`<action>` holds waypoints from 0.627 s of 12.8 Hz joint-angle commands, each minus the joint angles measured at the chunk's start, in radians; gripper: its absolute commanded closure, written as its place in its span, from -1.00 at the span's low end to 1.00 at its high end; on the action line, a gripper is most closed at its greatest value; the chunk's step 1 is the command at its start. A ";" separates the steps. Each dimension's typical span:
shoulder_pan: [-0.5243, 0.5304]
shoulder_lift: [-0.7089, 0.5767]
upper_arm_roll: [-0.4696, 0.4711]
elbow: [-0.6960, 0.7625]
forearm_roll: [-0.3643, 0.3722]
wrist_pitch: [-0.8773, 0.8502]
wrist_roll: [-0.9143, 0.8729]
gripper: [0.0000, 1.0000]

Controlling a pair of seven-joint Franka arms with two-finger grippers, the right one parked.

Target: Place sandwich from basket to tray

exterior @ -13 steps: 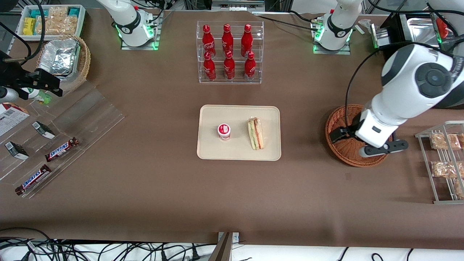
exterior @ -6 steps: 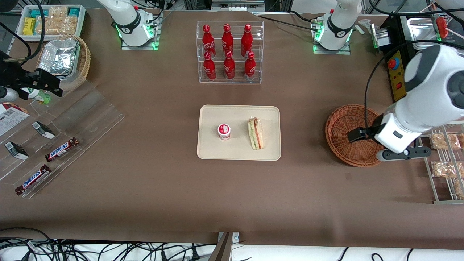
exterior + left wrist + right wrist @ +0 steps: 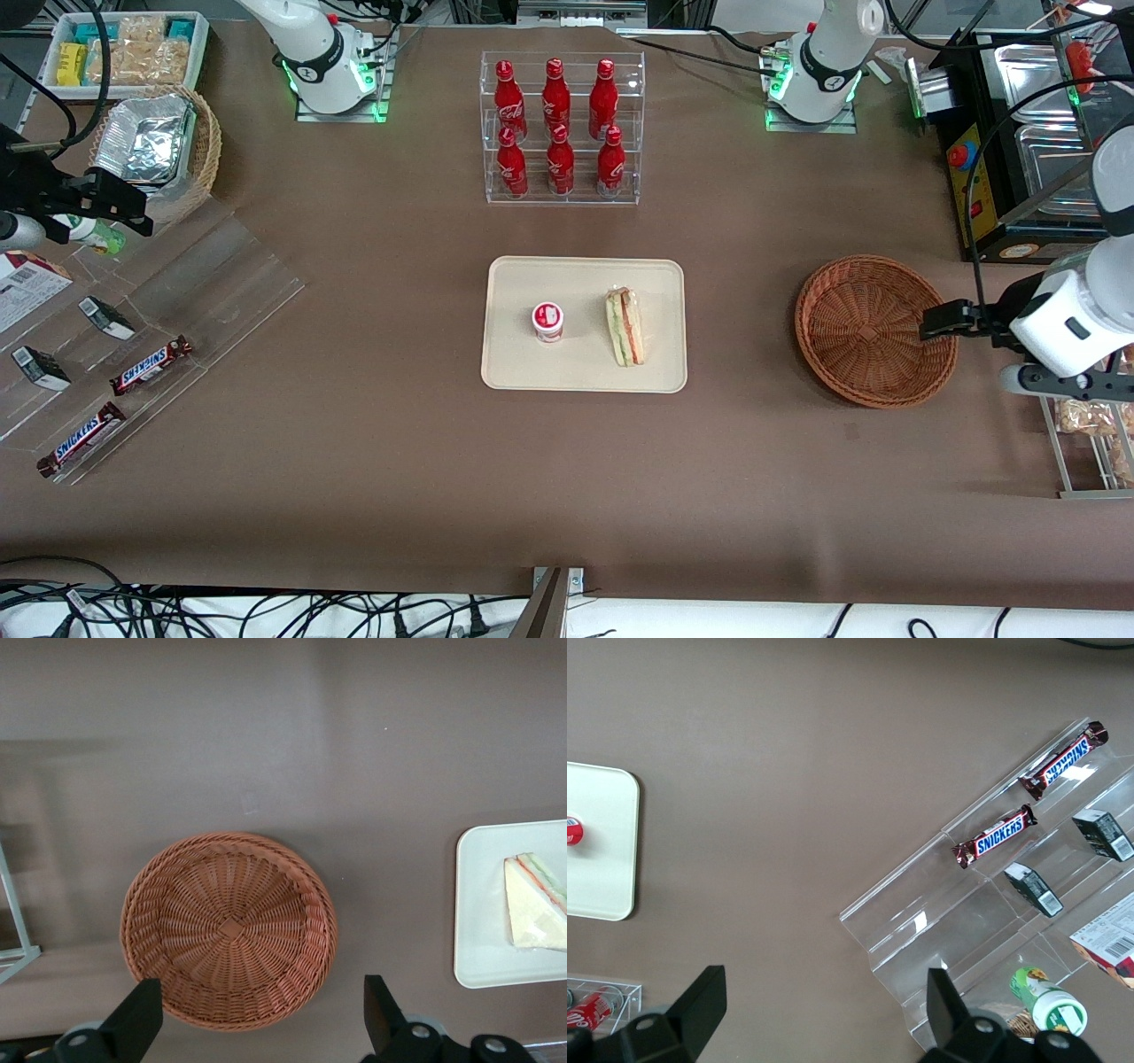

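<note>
**A:** Where are your jaws, and what do they hold?

**B:** My jaws are spread wide and hold nothing; one finger (image 3: 135,1024) shows on each side of the wrist view, with only bench (image 3: 372,461) and the empty basket between them. Take the front camera's view as a dial, twelve o'clock pointing away from that camera. My jaws hang high above the rim of the basket (image 3: 873,332) at its three o'clock edge, toward my own end of the bench.

**A:** And the sandwich?

**B:** The basket is empty. The sandwich (image 3: 625,326) lies on the tray (image 3: 505,365), in the three o'clock half, near the small red-and-white cup (image 3: 548,321) but not touching it. The tray is at nine o'clock from the basket, well apart. I judge the task is done.

**A:** If you had to take it again?

**B:** I think it is light and soft, and the clear wrap is probably slippery. I would close gently on the two flat bread faces, near the thick middle, not on the thin corner, so the filling is not pressed out.
</note>
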 commanded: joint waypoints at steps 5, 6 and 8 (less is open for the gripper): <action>-0.198 -0.041 0.228 0.009 -0.044 -0.061 0.084 -1.00; -0.189 -0.041 0.218 0.009 -0.045 -0.061 0.084 -1.00; -0.186 -0.039 0.217 0.007 -0.042 -0.059 0.091 -1.00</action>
